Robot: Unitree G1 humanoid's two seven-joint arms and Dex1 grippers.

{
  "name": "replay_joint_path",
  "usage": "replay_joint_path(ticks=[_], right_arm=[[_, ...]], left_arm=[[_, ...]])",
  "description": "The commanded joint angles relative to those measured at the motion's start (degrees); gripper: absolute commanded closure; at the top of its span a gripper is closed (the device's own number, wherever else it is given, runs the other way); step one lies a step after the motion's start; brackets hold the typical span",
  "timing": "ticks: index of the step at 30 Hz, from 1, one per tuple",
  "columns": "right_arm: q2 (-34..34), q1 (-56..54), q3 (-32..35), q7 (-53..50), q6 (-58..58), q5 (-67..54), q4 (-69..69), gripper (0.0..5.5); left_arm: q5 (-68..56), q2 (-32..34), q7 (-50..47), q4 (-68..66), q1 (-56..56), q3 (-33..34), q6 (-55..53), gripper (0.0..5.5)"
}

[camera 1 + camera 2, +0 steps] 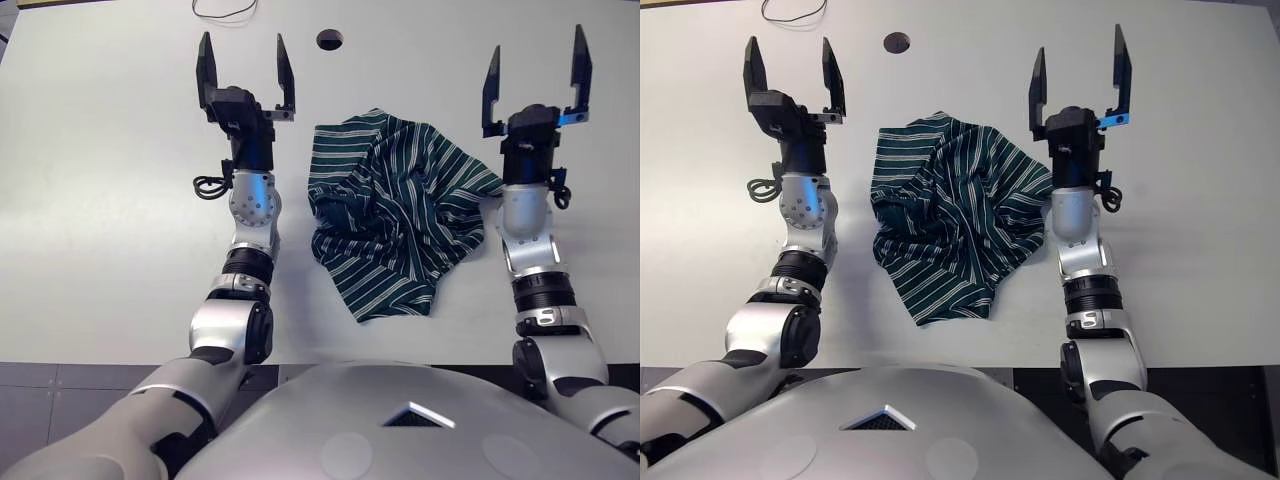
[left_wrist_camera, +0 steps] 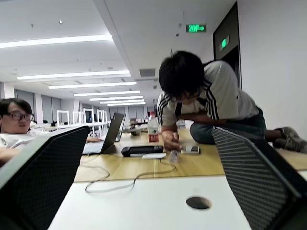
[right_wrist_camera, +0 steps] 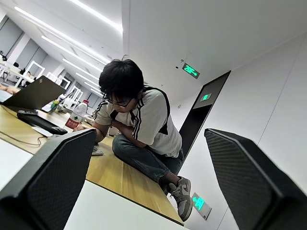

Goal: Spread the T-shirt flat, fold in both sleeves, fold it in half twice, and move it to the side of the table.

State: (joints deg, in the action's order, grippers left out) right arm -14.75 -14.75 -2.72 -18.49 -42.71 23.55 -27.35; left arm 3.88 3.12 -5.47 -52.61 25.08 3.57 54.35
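A dark green T-shirt with white stripes point(image 1: 395, 215) lies crumpled in a heap on the white table point(image 1: 100, 230), between my two arms. My left gripper point(image 1: 245, 72) stands open just left of the shirt's far corner, fingers pointing away from me, nothing between them. My right gripper point(image 1: 536, 70) is open too, to the right of the shirt, its wrist close to the shirt's right edge. In the left wrist view its dark fingers point(image 2: 43, 177) frame the table's far part. The right wrist view has its own fingers point(image 3: 53, 182) wide apart.
A round dark hole point(image 1: 329, 39) sits in the table beyond the shirt. A thin cable point(image 1: 225, 12) lies at the far edge. Bare table extends to the left and right of both arms. A wooden desk with a laptop point(image 2: 108, 139) lies beyond.
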Motion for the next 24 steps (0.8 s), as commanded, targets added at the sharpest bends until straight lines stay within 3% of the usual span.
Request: replay_joint_path(ticks=[1, 6, 8, 13, 18, 24], right_arm=[[0.37, -0.45, -0.68, 0.02, 1.29, 0.9, 0.71, 1.35], [-7.32, -3.58, -5.02, 12.84, 4.67, 4.81, 6.76, 1.35], [-8.61, -9.97, -10.39, 22.43, 7.3, 7.82, 5.87, 1.35], [-3.36, -25.29, -26.1, 37.36, 9.14, 17.33, -7.96, 1.35], [4.57, -33.58, -35.15, 36.73, 10.5, 23.85, -25.54, 1.35], [6.98, -38.23, -36.48, 33.83, 13.23, 23.89, -40.92, 1.35]], left_arm=[[2.29, -0.13, -0.78, -0.08, 0.91, -1.09, -0.15, 0.73], [1.73, 2.54, 0.87, 4.43, 0.61, -0.5, 1.08, 0.73], [-2.72, 2.2, 1.77, 6.48, 0.76, 1.34, 0.71, 0.73], [-7.7, 0.49, 3.0, 8.09, 1.59, 3.06, -0.07, 0.73], [-7.55, 0.36, 3.05, 6.72, 2.57, 3.47, -0.7, 0.73], [-7.12, -0.53, 3.57, 6.95, 2.48, 2.87, -0.83, 0.73]])
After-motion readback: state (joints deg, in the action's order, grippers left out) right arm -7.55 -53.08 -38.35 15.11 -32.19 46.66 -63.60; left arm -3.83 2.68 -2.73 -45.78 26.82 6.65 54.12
